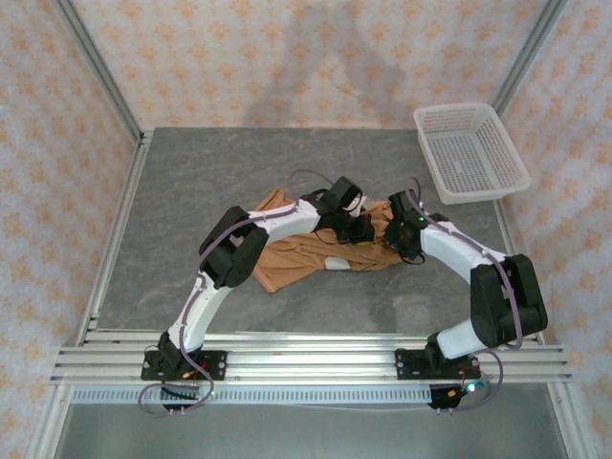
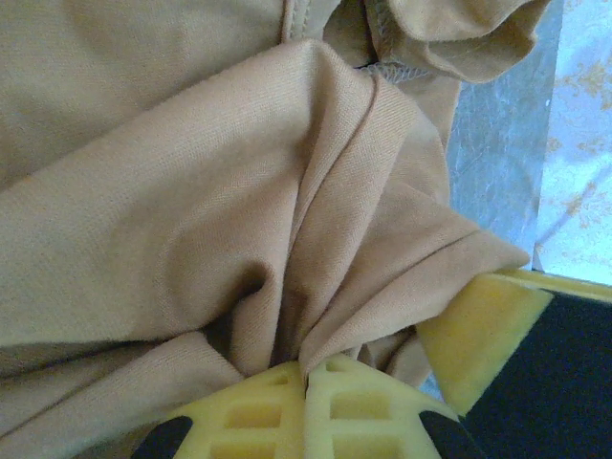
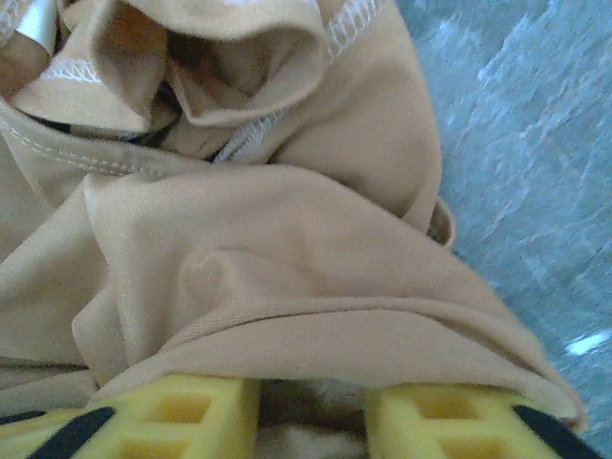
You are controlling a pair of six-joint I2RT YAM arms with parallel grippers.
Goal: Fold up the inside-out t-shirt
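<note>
The inside-out t-shirt [image 1: 296,260] lies crumpled in a tan heap at the middle of the table, a white label showing on its near side. My left gripper [image 1: 357,228] is down on its far right part. In the left wrist view the yellow jaws [image 2: 308,373] are pressed together, and a gathered bunch of the t-shirt [image 2: 191,191] fans out from between them. My right gripper [image 1: 404,247] sits at the heap's right edge. Its fingers [image 3: 191,416] stand apart, and a fold of the t-shirt [image 3: 287,268] drapes over the tips of my right gripper [image 3: 311,406]. White-stitched seams show above.
A white mesh basket [image 1: 470,151] stands at the table's back right corner. The grey table [image 1: 239,172] is bare to the left of and behind the shirt. Aluminium rails [image 1: 306,359] run along the near edge. Patterned walls enclose the sides. Another yellow finger [image 2: 478,335] shows right of my left jaws.
</note>
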